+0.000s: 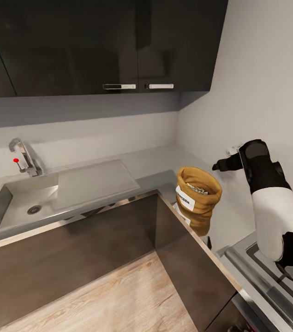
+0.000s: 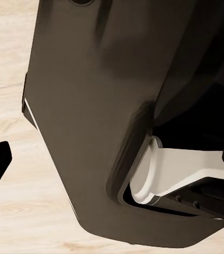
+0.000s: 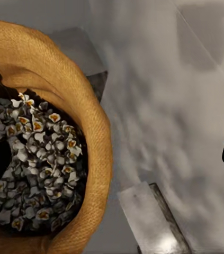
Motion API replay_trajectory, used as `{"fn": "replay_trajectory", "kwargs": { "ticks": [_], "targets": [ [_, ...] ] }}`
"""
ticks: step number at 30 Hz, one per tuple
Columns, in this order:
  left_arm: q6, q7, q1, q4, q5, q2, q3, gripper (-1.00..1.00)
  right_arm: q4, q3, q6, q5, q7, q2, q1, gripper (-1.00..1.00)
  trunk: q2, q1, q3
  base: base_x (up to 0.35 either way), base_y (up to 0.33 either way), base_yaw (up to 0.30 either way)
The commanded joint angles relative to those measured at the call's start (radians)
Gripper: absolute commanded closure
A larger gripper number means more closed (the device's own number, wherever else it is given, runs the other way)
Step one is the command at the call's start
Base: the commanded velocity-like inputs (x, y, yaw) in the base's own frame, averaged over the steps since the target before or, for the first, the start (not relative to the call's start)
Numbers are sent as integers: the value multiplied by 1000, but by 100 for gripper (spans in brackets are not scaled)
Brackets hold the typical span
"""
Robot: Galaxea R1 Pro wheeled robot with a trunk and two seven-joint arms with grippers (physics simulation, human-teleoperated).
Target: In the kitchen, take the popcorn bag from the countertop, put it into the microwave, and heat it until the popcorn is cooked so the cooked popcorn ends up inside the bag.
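- The popcorn bag [image 1: 198,195] is a tan-brown burlap sack with a rolled-down rim and a white label on its side. It stands upright and open in the inner corner of the countertop [image 1: 155,166], near the front edge.
- The popcorn [image 3: 35,164] fills the sack's mouth as a heap of pale, speckled kernels.
- The countertop is grey, glossy and L-shaped, over dark cabinets.

Soft, even light fills the head view, with the dark glossy wall cabinets [image 1: 104,46] casting a dim band of shadow on the pale wall beneath them. The grey glossy table [image 1: 155,168] mirrors the tan woven sack [image 1: 197,196] below it, in the frame's middle right. Both wrist views are soft and blurred; the sack's inside is shadowed.
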Motion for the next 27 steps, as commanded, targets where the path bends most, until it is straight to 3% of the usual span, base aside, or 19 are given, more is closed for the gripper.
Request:
{"fn": "replay_trajectory", "kwargs": {
  "ticks": [1,12,17,27],
  "targets": [
    [-2,-1,0,-1,3,0,4,-100,-1,-2,2,10,11,0,12,-100,-1,0,-1,0,0,0],
    [-2,-1,0,-1,3,0,4,-100,-1,-9,2,-31,73,-5,89,-100,-1,0,-1,0,0,0],
    [-2,-1,0,-1,2,-2,2,-100,-1,-9,2,-32,101,-29,97,-100,-1,0,-1,0,0,0],
    [-1,-1,0,-1,2,-3,3,-100,-10,-8,2,-30,100,-29,97,-100,-1,0,-1,0,-59,0]
  ]
}}
